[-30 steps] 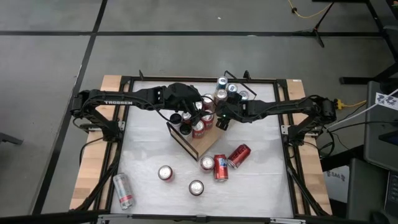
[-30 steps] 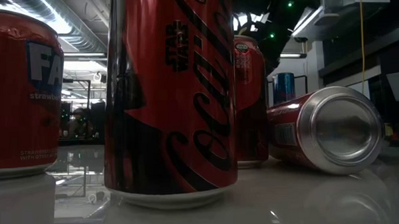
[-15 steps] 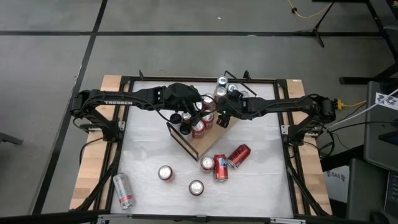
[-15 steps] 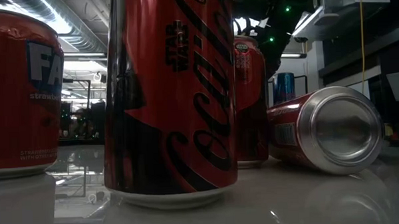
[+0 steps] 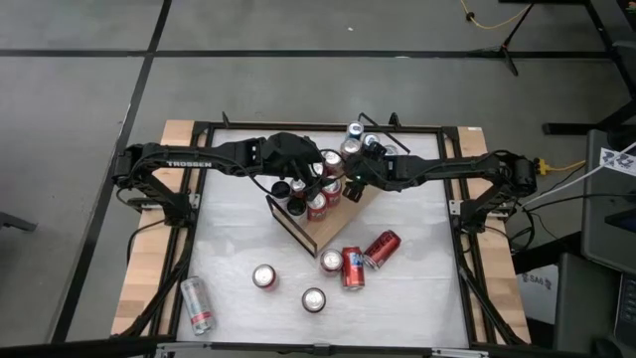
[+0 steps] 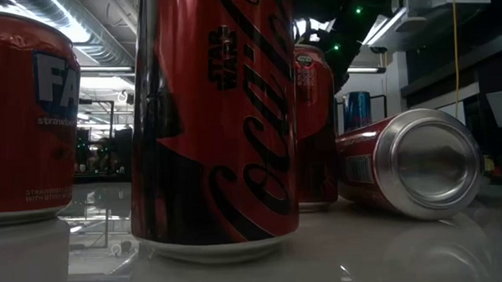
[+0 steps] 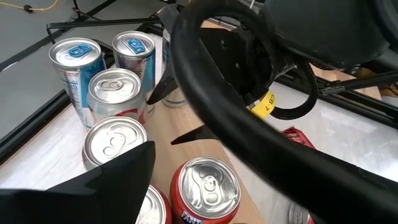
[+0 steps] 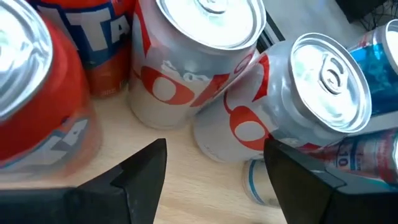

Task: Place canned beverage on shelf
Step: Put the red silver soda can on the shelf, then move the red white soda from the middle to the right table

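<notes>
The shelf (image 5: 333,227), a light-wood board, lies slantwise mid-table with several cans standing on its far half. My left gripper (image 5: 310,189) hovers over them; one dark finger (image 7: 112,177) shows wide to the side, beside a silver can top (image 7: 115,140) and a red can (image 7: 205,183). My right gripper (image 8: 214,152) is open, low over the shelf board (image 8: 186,162). A white-and-red can (image 8: 261,118) stands just past its fingertips, beside another like it (image 8: 199,56). My right gripper has one finger (image 8: 280,158) in front of the white-and-red can's lower side (image 8: 249,140); I cannot tell whether it touches. Bare wood shows between the other finger and the can. The can stands on the shelf board.
Loose cans lie and stand on the near half of the table: a Coca-Cola can (image 6: 212,117), a Fanta can (image 6: 24,107), a lying red can (image 6: 411,165) and a silver one (image 5: 197,304). More cans (image 5: 370,142) stand past the shelf's far end. The right arm's cable (image 7: 249,143) crosses close by.
</notes>
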You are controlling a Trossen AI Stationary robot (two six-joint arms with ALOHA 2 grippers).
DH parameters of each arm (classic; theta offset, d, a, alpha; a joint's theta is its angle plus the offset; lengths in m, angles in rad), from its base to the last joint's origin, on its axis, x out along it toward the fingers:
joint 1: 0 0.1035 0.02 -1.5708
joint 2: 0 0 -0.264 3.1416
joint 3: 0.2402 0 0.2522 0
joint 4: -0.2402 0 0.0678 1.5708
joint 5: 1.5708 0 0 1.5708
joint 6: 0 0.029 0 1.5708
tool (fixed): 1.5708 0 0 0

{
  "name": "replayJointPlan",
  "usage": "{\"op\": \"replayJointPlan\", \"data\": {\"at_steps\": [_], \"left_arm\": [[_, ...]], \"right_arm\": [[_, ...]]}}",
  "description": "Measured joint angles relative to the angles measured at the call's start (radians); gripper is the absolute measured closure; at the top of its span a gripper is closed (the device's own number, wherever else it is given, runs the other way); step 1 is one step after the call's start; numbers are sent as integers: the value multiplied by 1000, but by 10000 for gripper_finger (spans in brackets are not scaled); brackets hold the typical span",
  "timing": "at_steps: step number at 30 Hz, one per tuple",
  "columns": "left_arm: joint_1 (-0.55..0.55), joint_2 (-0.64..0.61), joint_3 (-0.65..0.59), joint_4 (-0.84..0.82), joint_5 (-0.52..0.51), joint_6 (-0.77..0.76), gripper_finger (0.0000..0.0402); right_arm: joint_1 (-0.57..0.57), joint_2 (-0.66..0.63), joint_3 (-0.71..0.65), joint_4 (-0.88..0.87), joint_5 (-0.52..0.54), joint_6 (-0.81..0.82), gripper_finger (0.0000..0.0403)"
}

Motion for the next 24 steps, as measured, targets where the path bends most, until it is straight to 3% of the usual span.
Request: {"op": "replayJointPlan", "data": {"at_steps": [9,15,24], "left_arm": [[0,-8,0,-5,1,4,48],[-24,-69,1,-74,3,4,48],[-173,-165,2,-207,-4,-12,48]], "right_arm": [[1,-8,0,-30,-30,0,143],[10,-80,1,-118,-45,12,143],[117,-189,2,-188,-56,9,143]]}}
